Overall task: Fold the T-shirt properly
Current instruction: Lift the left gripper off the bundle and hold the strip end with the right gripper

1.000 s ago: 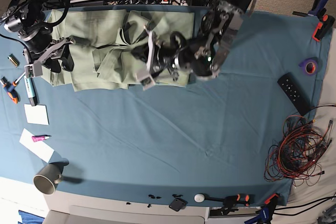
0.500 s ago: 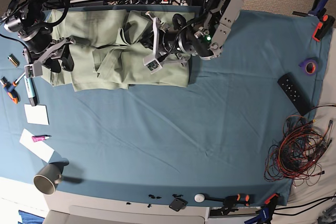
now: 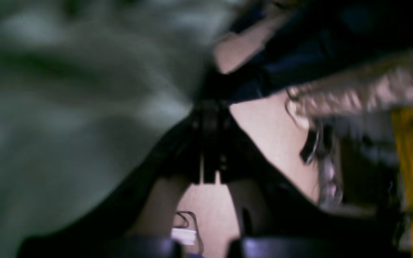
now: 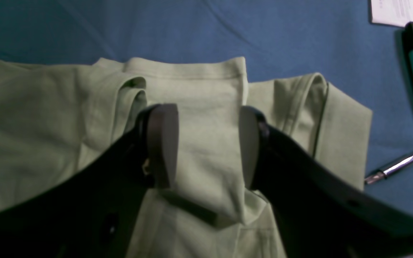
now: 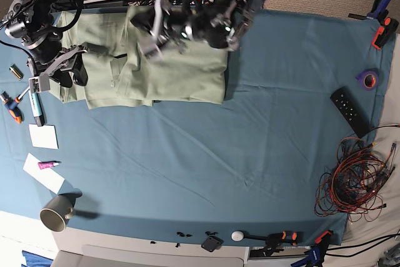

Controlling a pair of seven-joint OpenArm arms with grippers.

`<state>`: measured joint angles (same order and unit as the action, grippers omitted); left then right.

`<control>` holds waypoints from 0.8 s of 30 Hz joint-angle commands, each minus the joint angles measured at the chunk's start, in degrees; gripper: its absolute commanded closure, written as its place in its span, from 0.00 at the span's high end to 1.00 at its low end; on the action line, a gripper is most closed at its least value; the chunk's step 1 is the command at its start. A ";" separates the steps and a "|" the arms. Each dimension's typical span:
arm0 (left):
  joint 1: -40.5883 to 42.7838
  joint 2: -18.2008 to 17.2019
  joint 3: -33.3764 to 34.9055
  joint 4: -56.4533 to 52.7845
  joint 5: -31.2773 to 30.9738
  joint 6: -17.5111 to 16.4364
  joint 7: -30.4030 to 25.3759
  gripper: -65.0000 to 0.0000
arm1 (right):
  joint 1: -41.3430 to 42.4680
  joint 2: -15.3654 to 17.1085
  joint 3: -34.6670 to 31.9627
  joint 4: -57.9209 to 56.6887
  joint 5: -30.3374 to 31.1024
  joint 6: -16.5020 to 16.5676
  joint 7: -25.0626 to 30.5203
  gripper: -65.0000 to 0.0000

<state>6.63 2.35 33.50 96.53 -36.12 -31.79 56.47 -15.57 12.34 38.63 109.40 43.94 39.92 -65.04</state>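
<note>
We see the T-shirt [image 5: 156, 67] lying lengthwise across the upper left of the table [image 5: 250, 154], our right gripper [image 4: 203, 143] partly open over its left-end fold, holding nothing, while the left gripper [image 5: 153, 26], too blurred to judge, hovers above its middle.

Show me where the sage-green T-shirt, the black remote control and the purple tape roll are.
Pale sage-green cotton T-shirt [image 5: 181, 79]: base view, on its flat folded body.
Black rectangular remote control [image 5: 349, 111]: base view, on the middle of its button face.
Purple tape roll [image 5: 369, 79]: base view, on its ring.
</note>
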 commanded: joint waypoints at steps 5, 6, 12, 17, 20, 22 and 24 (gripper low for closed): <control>-1.07 0.83 3.10 1.79 -3.37 -3.91 -1.20 0.00 | 0.35 0.83 0.48 0.74 0.76 0.08 1.68 0.42; -1.09 0.81 3.06 2.25 -3.67 -4.39 -0.98 0.00 | 0.37 0.85 0.50 0.74 -0.17 0.08 1.90 0.42; -1.05 0.63 3.08 6.05 -3.76 -8.21 3.19 0.00 | 0.87 2.19 0.48 0.74 -11.32 0.08 7.76 0.43; -1.03 0.63 3.08 6.12 -3.50 -8.21 3.06 0.37 | 1.46 7.34 0.50 0.72 -13.46 -1.49 6.47 0.43; -0.98 0.63 3.08 6.12 -1.84 -6.56 2.49 0.44 | 1.49 10.36 0.92 -0.68 -11.82 -1.84 4.02 0.43; -0.92 0.61 3.08 6.12 -0.48 -6.58 2.16 0.44 | 1.70 12.26 2.32 -3.89 -7.91 -1.81 2.75 0.43; -0.92 0.48 3.08 6.12 -0.55 -6.58 2.03 0.44 | 3.28 13.55 4.72 -8.63 -3.52 -1.81 0.02 0.43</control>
<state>6.04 2.15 36.38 101.58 -35.24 -38.04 59.96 -12.78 24.38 42.89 99.74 40.38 38.24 -66.24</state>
